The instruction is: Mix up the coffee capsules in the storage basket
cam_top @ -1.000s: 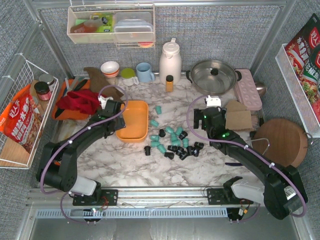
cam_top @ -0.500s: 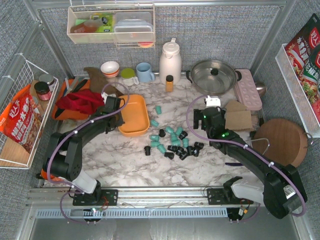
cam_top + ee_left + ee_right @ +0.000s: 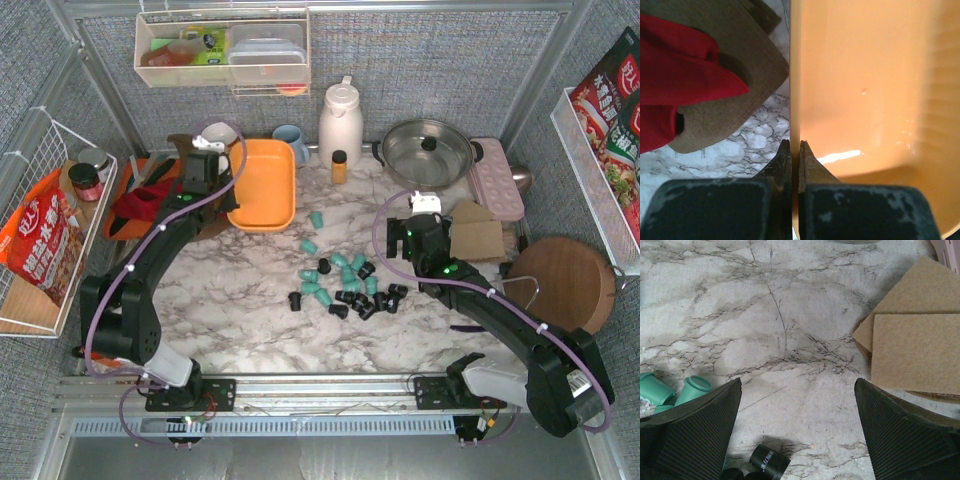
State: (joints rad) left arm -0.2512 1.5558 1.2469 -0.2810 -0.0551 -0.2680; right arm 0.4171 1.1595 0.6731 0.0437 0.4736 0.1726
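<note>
A mock kitchen inside a lab cell. Marble tabletop [image 3: 250,335] with pot [image 3: 428,152], white jug [image 3: 340,125] and mug [image 3: 290,144]; aluminium framing [image 3: 330,385], grey fabric walls [image 3: 420,60].

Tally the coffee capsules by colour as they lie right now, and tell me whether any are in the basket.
Teal capsules: about 9
Black capsules: about 10
Total: about 19
All lie loose on the table; none are in the orange basket. The cluster overlaps, so the counts are approximate.
</note>
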